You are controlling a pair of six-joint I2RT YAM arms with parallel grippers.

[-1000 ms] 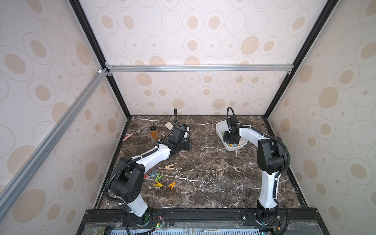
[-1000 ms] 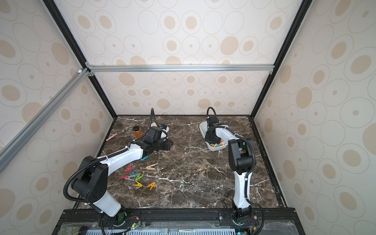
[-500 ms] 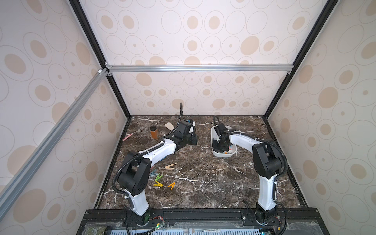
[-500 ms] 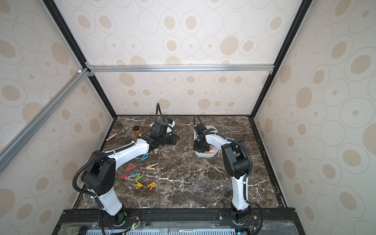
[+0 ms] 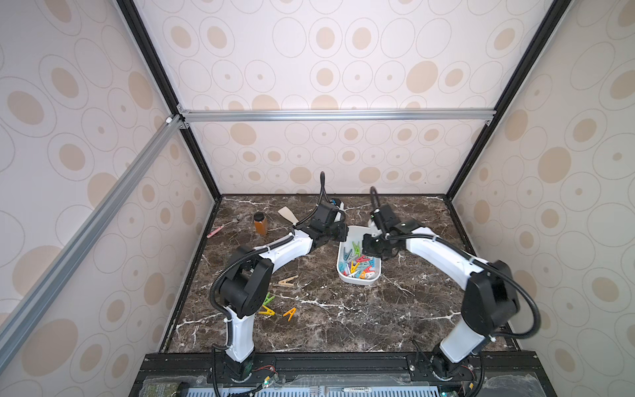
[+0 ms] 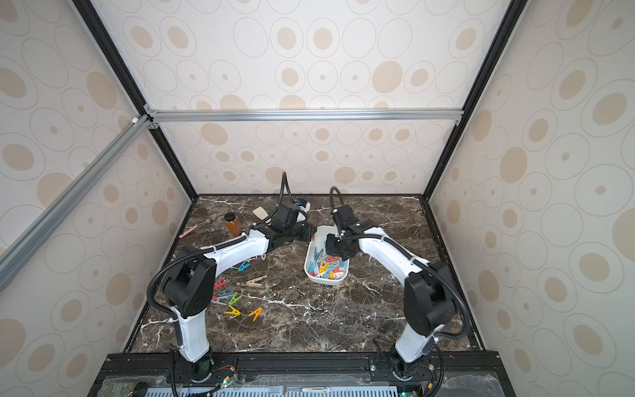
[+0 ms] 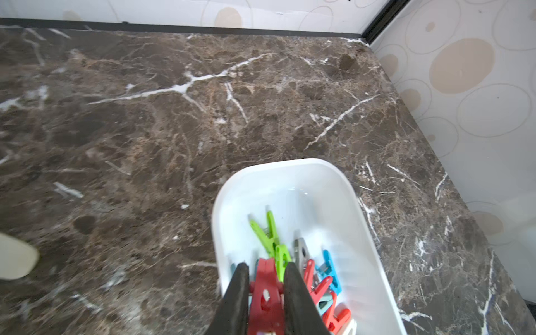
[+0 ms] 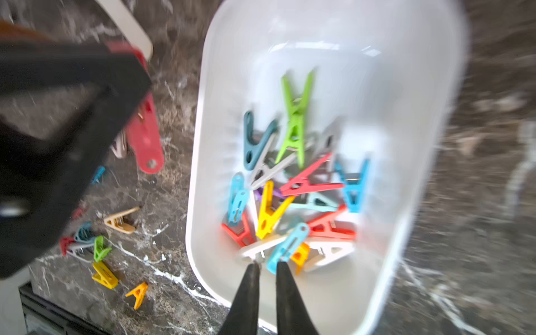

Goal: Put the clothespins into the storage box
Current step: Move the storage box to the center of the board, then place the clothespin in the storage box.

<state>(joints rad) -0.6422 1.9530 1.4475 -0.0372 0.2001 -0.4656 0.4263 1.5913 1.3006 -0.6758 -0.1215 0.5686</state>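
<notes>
Our left gripper [image 7: 266, 265] pinches a red peg [image 7: 265, 295] by the box [image 7: 304, 179] edge; right gripper [image 8: 265, 266], we cannot tell. Dropped now, it may miss.

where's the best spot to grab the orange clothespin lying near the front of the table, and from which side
Probably from straight above: the orange clothespin lies flat on its side on the marble table, A outline up, clear of the yellow clothespin. Close the jaws across the narrow joined end; squeezing the splayed legs would likely spring it open.
</notes>
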